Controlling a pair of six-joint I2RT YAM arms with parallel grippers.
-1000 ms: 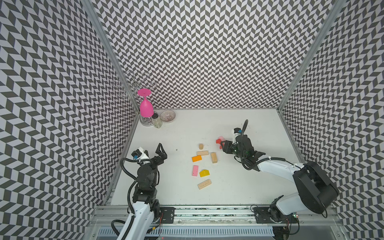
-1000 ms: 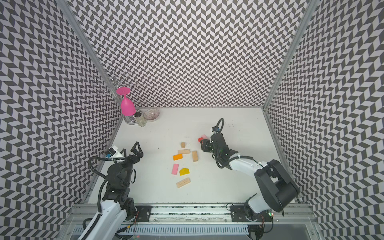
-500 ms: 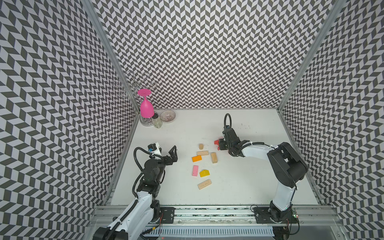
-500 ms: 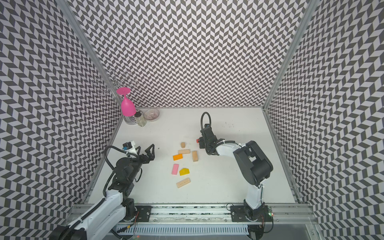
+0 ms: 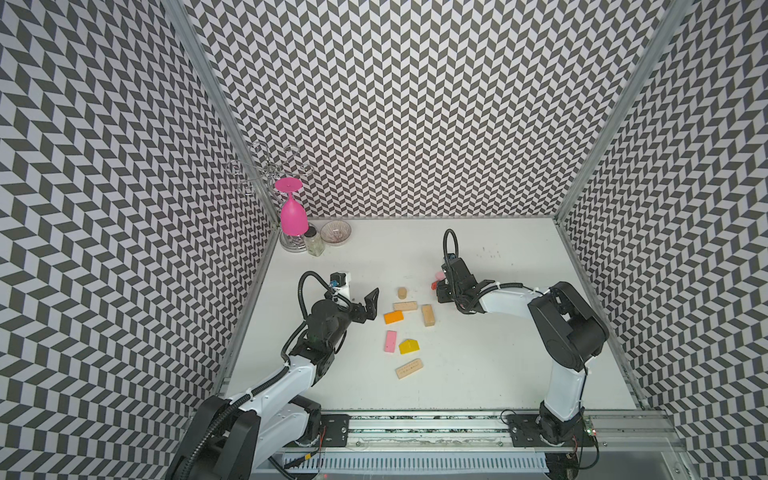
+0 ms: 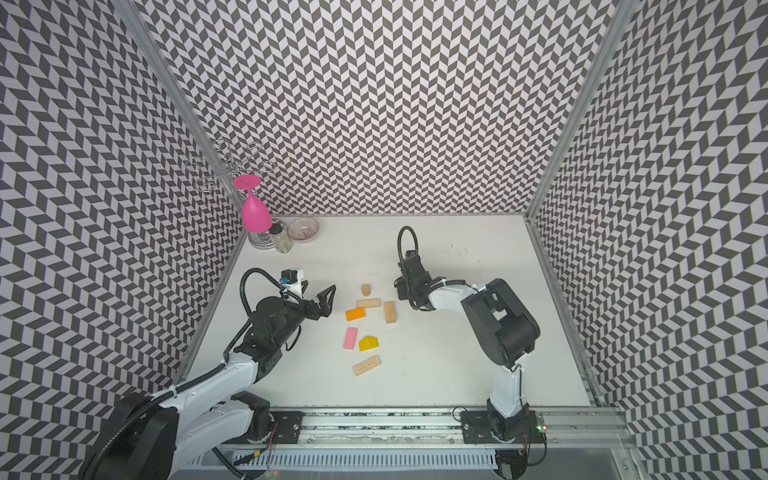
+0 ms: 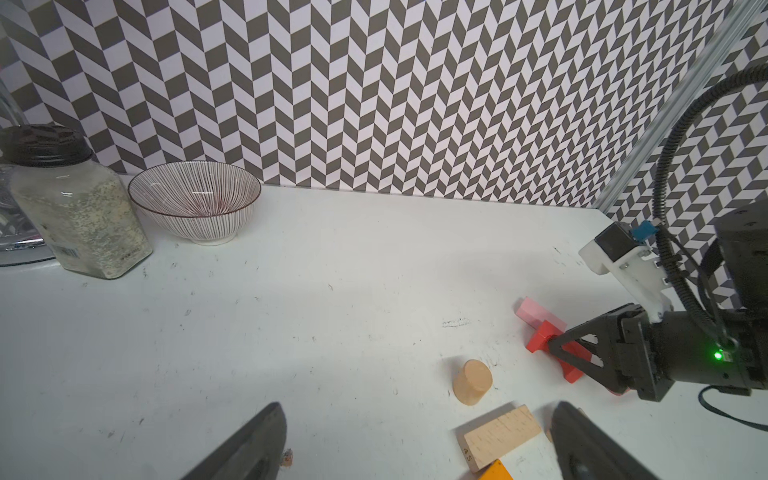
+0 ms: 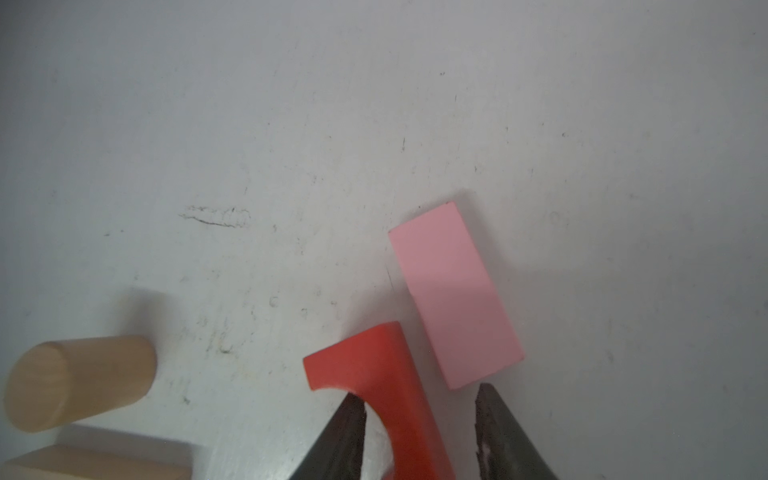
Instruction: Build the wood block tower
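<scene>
Scattered across the white worktop in both top views: wood blocks, each lying singly. Near the middle, a short tan wooden cylinder. Just beside it, a tan wooden bar, with a second tan bar set crosswise at its end. Closer to the front rail, an orange block, a bright pink flat bar, a yellow house-shaped block and a tan bar with a row of small marks.

Right of that cluster, a red wooden arch flat on the worktop, just beside a pale pink bar. Down low over the arch, the right gripper, jaws parted and straddling the span of the piece: one finger against the inner curve, the other seemingly clear of the red wood, near a corner of the pale pink bar.

At left, the left gripper, spread wide and empty, poised above the worktop near the orange block.

In the far left corner, well apart from the blocks: a pink goblet hung upside down on a wire rack, a glass jar with a black lid and a striped bowl.
</scene>
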